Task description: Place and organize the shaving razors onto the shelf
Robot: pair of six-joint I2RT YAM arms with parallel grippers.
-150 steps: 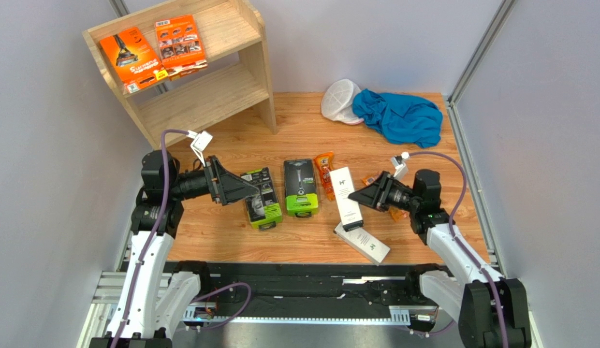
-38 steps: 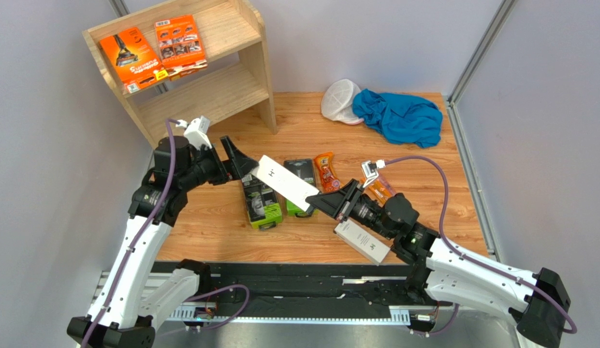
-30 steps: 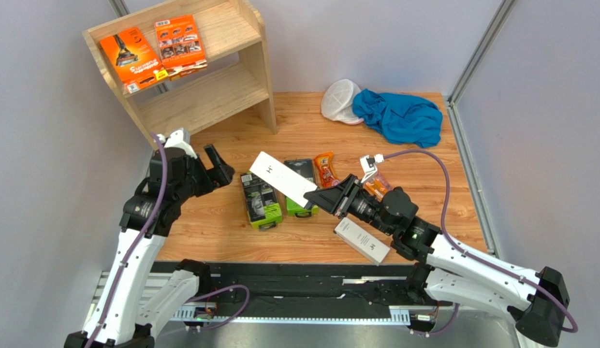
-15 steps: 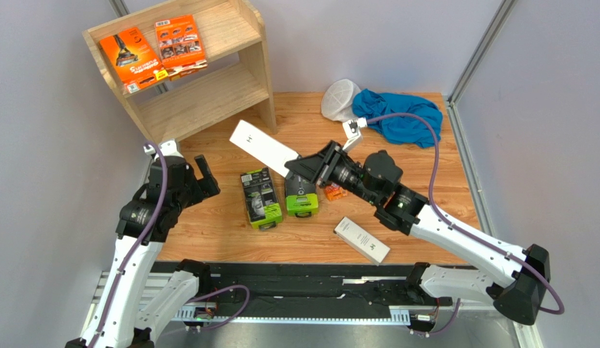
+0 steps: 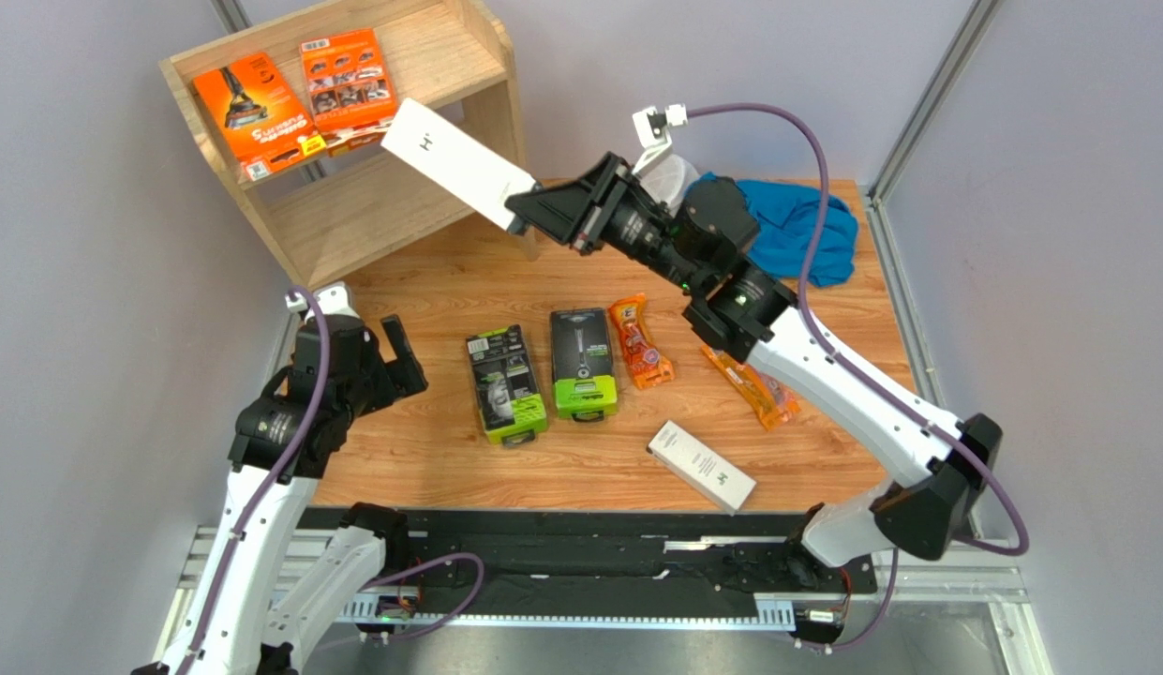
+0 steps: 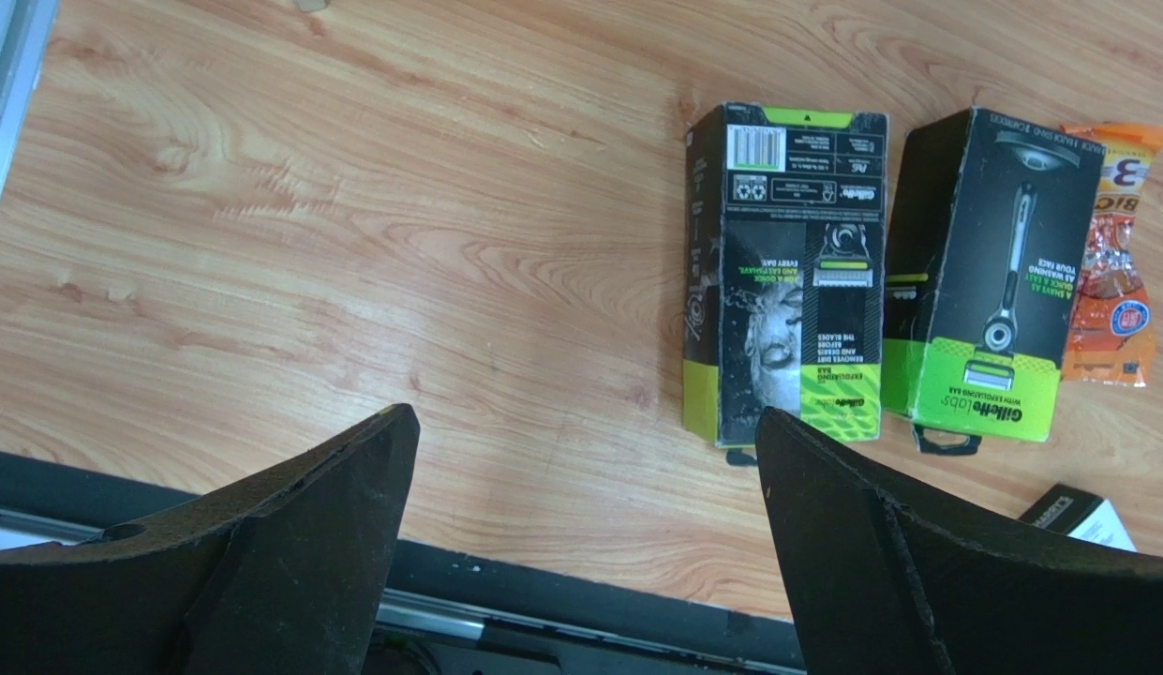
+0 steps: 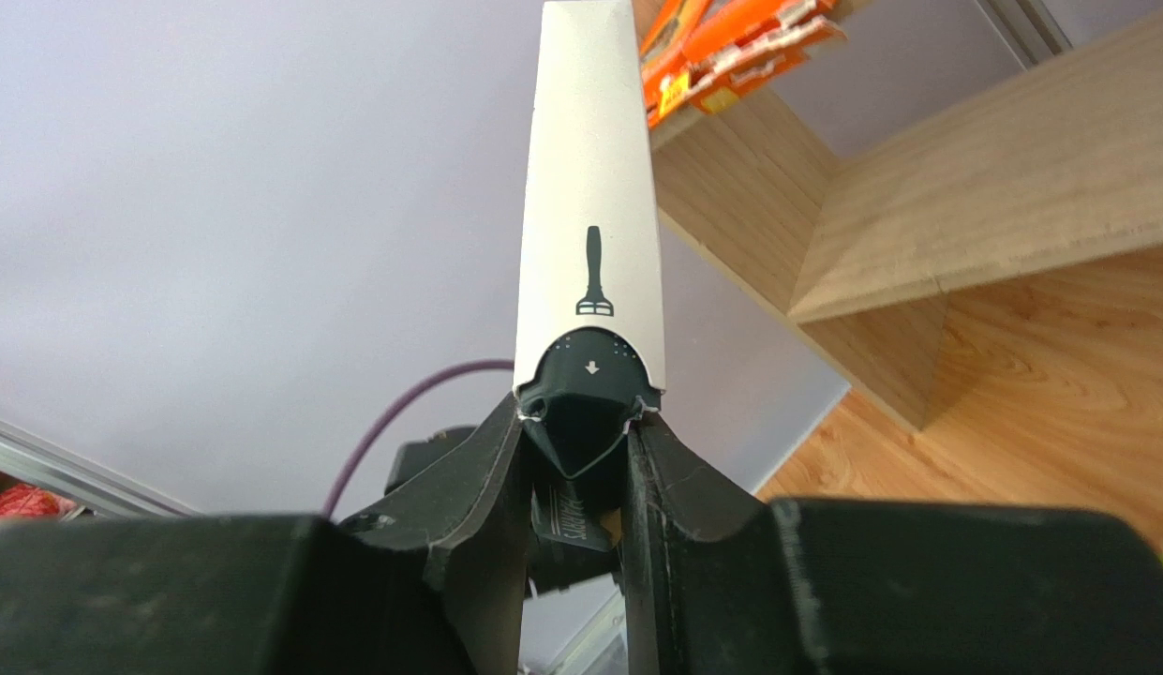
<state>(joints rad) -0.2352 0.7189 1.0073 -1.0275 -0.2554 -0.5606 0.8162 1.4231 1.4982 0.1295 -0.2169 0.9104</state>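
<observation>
My right gripper [image 5: 525,211] is shut on the black end of a slim white razor box [image 5: 455,155], held in the air beside the shelf [image 5: 505,120] at its upper tier. The right wrist view shows the box [image 7: 590,183] pinched between both fingers, with the shelf planks [image 7: 995,183] to its right. Two flat orange packs [image 5: 256,113] [image 5: 348,78] lie on the top tier. On the floor lie two black-and-green packs [image 5: 505,383] [image 5: 583,362], two small orange packets [image 5: 639,341] [image 5: 752,387] and another white box [image 5: 701,464]. My left gripper [image 5: 401,352] hangs open and empty at the near left.
A blue cloth [image 5: 784,232] and a white mesh cap [image 5: 667,183] lie at the back right, partly behind my right arm. Grey walls close in both sides. In the left wrist view a black rail [image 6: 545,591] edges the floor below the green packs [image 6: 787,274].
The right arm has lifted the white box from low over the floor, up and back-left to the shelf's upper tier. The left arm has drawn back toward the near left, still open.
</observation>
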